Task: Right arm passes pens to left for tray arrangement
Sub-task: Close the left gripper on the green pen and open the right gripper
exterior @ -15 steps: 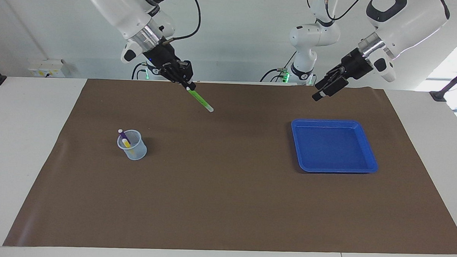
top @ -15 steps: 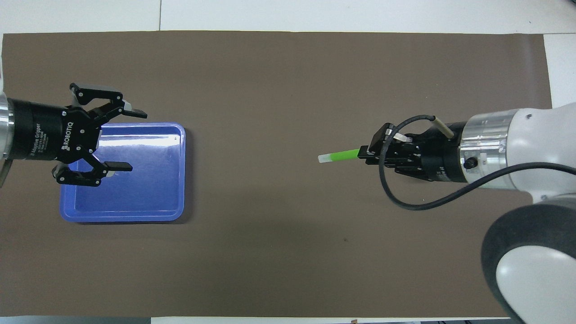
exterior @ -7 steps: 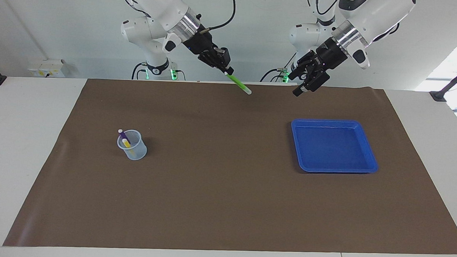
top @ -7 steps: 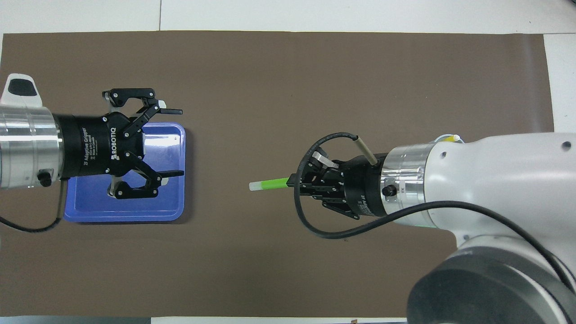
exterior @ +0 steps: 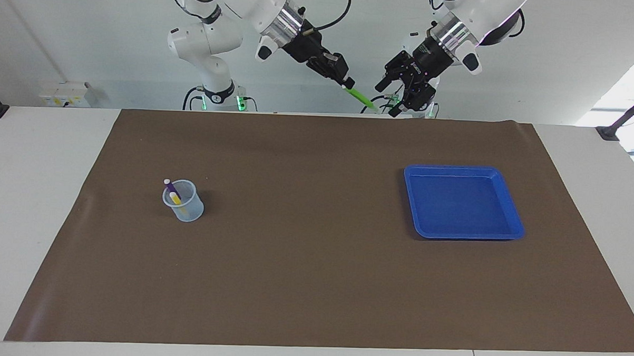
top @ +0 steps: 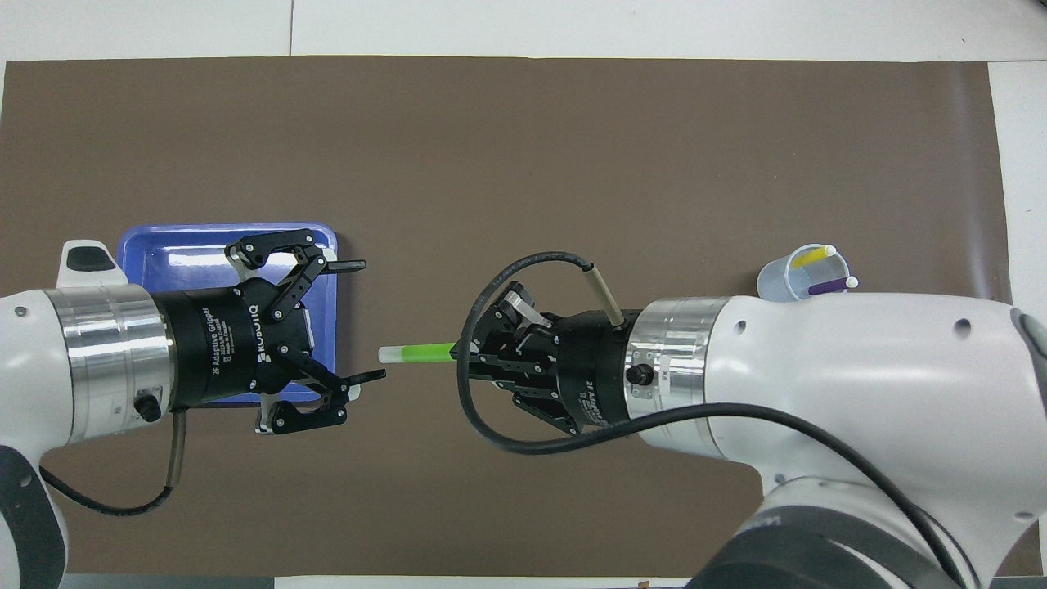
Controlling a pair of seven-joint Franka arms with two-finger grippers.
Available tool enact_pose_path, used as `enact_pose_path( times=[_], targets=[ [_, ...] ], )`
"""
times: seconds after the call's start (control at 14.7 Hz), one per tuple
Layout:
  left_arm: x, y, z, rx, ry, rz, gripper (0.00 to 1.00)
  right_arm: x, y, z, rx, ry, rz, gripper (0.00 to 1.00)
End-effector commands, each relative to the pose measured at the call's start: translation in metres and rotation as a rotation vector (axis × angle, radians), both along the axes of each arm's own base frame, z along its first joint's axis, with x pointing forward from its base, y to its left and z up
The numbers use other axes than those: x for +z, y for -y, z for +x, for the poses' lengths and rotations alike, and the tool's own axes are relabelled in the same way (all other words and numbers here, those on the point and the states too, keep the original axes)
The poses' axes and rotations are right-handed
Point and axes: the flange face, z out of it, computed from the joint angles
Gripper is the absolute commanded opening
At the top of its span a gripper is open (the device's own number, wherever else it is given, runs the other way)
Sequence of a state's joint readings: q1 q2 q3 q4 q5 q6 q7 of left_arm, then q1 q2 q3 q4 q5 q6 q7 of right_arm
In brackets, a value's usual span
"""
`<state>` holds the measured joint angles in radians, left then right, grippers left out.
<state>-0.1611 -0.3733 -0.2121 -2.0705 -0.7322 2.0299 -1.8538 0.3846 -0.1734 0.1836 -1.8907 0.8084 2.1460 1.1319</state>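
Observation:
High above the middle of the brown mat, my right gripper (exterior: 344, 85) (top: 458, 353) is shut on the green pen (exterior: 360, 97) (top: 417, 353). The pen's pale tip points at my left gripper (exterior: 388, 99) (top: 364, 321), which is open and a short gap away from that tip. The blue tray (exterior: 462, 202) (top: 184, 249) lies flat on the mat toward the left arm's end, with nothing in it. A purple pen (exterior: 170, 187) (top: 828, 285) and a yellow pen (exterior: 175, 197) (top: 815, 255) stand in a small translucent cup (exterior: 184, 201) (top: 777, 282) toward the right arm's end.
The brown mat (exterior: 314, 262) covers most of the white table (exterior: 37, 189). The arms' bodies fill much of the overhead view's lower part and cover part of the tray.
Both grippers have risen and come together over the middle of the mat. The green pen's tip has closed to a short gap from my open left gripper.

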Motion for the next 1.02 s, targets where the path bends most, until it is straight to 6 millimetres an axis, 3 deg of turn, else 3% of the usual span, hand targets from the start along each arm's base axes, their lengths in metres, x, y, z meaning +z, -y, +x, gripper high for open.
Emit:
enact_pose_path(
  times=[0.0,0.14,0.41,0.68,0.95],
  targets=[
    [-0.010,0.008,-0.021,0.020,-0.015,0.013,1.00,0.005,-0.004,0.003,-0.026,-0.019,0.033,0.00],
    [-0.016,0.020,-0.035,-0.014,-0.013,0.034,1.00,0.005,-0.005,0.003,-0.026,-0.017,0.034,0.00],
    [-0.015,0.019,-0.036,-0.006,-0.006,0.034,1.00,0.006,-0.010,0.000,-0.021,-0.011,0.035,0.00],
    [-0.017,0.018,-0.036,-0.003,-0.004,0.035,0.68,0.006,-0.010,0.000,-0.020,-0.011,0.034,0.00],
    [-0.018,0.017,-0.035,0.001,-0.008,0.035,0.51,0.006,-0.009,0.000,-0.020,-0.009,0.033,0.00]
  ],
)
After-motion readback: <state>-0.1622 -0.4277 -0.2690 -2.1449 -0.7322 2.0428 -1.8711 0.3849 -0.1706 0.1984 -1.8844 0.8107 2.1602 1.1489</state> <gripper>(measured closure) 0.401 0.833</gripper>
